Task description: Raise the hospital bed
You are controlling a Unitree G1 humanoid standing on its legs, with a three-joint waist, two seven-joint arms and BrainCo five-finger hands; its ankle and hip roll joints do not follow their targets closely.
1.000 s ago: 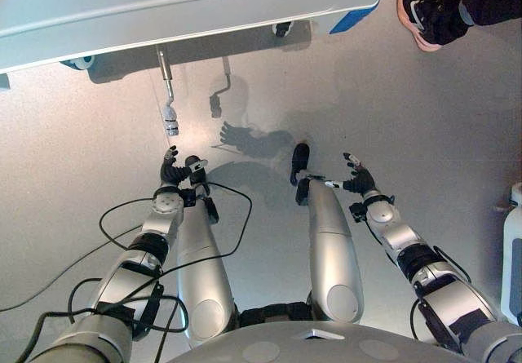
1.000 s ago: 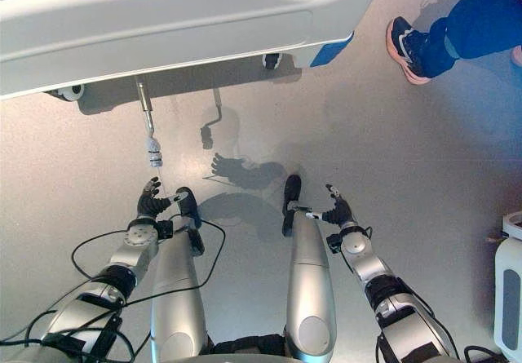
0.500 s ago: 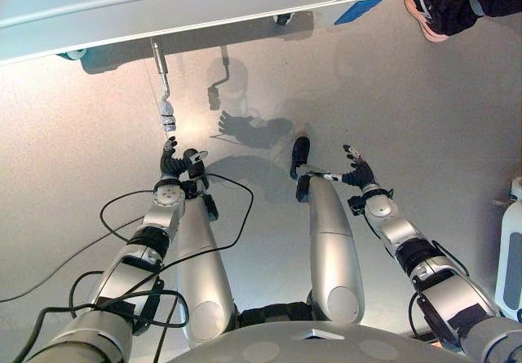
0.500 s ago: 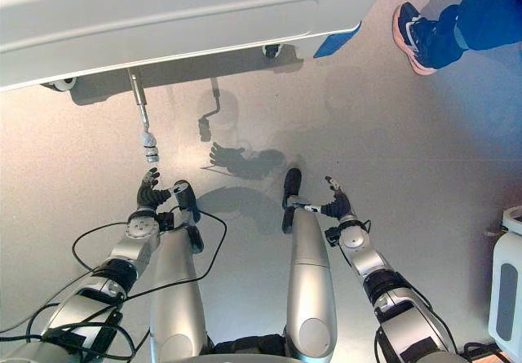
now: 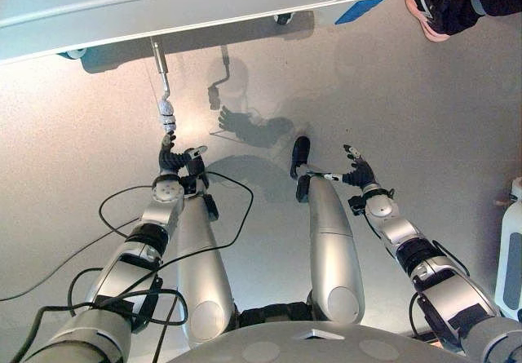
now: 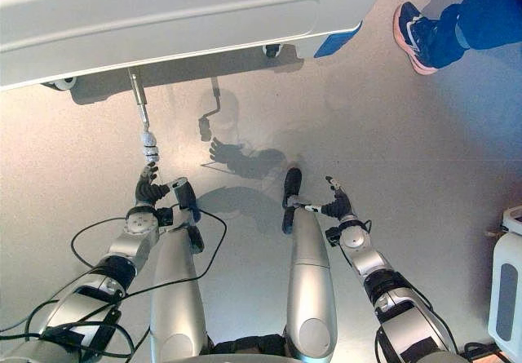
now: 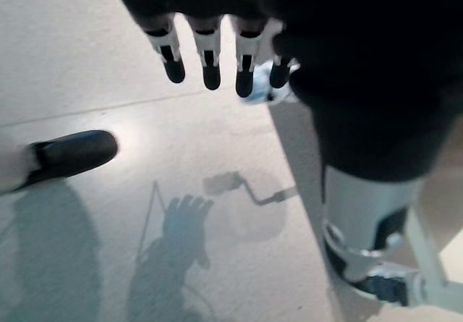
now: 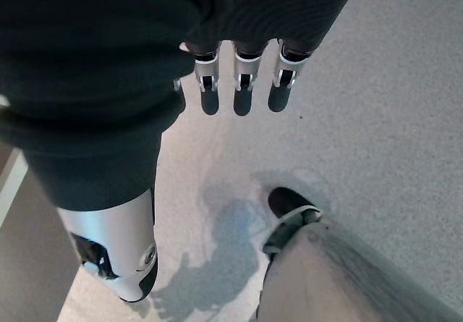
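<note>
I have the left hand reaching up with relaxed, spread fingers, its tips just under the crank handle that hangs below the hospital bed, since that crank lifts it. My right hand idles open, well apart over the floor.

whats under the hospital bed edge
Under the hospital bed a crank rod slopes out to its handle, with the left hand just below it. Two casters peek out; the rest is covered.
</note>
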